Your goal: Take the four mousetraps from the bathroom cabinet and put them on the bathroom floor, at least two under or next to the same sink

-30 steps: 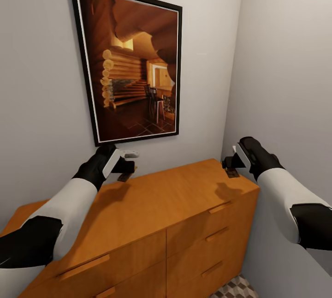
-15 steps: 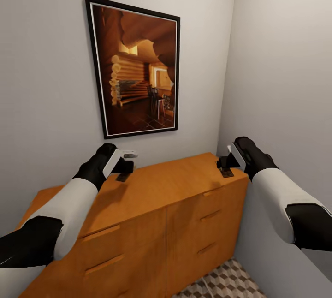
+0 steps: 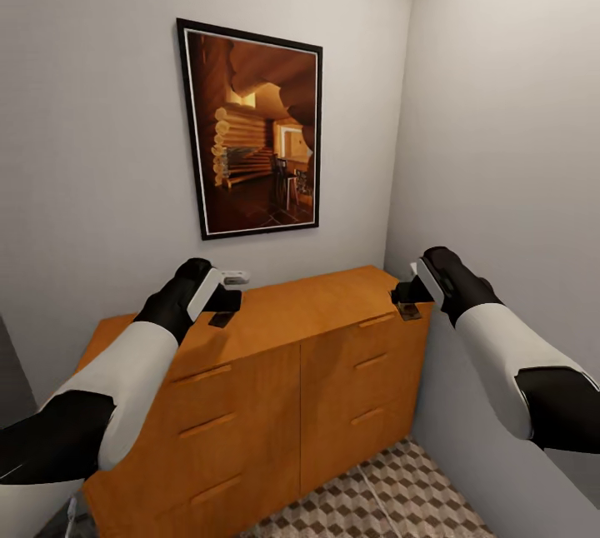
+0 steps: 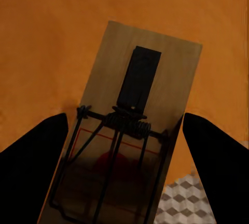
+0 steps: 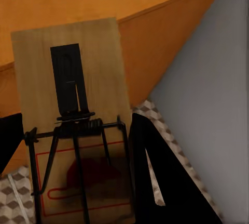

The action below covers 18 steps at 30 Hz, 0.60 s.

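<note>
each gripper, left (image 3: pixel 223 309) and right (image 3: pixel 403 301), is clamped on a mousetrap (image 4: pixel 136 130) (flat between its fingers) above the cabinet (image 3: pixel 275 371).

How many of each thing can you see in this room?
Mousetraps: 2, one in the left pincer, one in the right pincer
Cabinet: 1
Painting: 1
Total: 4

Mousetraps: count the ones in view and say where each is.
2. One mousetrap sits between the left gripper's fingers, one between the right gripper's fingers, both above the cabinet. Others may be hidden.
</note>
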{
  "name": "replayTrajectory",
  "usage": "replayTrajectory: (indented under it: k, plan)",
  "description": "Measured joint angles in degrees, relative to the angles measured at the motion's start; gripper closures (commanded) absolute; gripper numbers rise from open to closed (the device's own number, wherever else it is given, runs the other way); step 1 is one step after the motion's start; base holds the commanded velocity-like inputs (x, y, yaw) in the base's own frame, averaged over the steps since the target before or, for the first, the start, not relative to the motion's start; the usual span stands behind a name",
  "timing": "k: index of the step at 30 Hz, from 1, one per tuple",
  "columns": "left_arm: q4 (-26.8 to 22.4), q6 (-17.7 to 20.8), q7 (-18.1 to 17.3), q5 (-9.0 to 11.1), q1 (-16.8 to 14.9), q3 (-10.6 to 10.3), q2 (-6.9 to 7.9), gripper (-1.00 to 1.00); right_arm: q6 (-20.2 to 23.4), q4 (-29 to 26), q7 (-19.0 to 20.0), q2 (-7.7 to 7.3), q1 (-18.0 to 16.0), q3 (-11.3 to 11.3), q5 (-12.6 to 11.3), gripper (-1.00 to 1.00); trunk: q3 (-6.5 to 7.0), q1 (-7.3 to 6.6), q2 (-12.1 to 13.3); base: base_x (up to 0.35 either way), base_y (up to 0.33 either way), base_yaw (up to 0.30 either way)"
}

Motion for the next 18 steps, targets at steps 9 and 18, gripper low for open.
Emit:
replayTrajectory:
  k: [9, 18]
  plan:
    - [0.3, -0.2, 0.1, 0.0, 0.0, 0.0, 0.04, 1.00, 0.0, 0.0, 0.0, 0.08, 0.0, 0.0, 0.0, 1.00, 0.00, -0.03, 0.0, -0.144, 0.000, 0.000]
    - [0.3, -0.2, 0.1, 0.0, 0.0, 0.0, -0.02, 1.00, 0.0, 0.0, 0.0, 0.09, 0.0, 0.0, 0.0, 1.00, 0.00, -0.04, 0.0, -0.005, 0.000, 0.000]
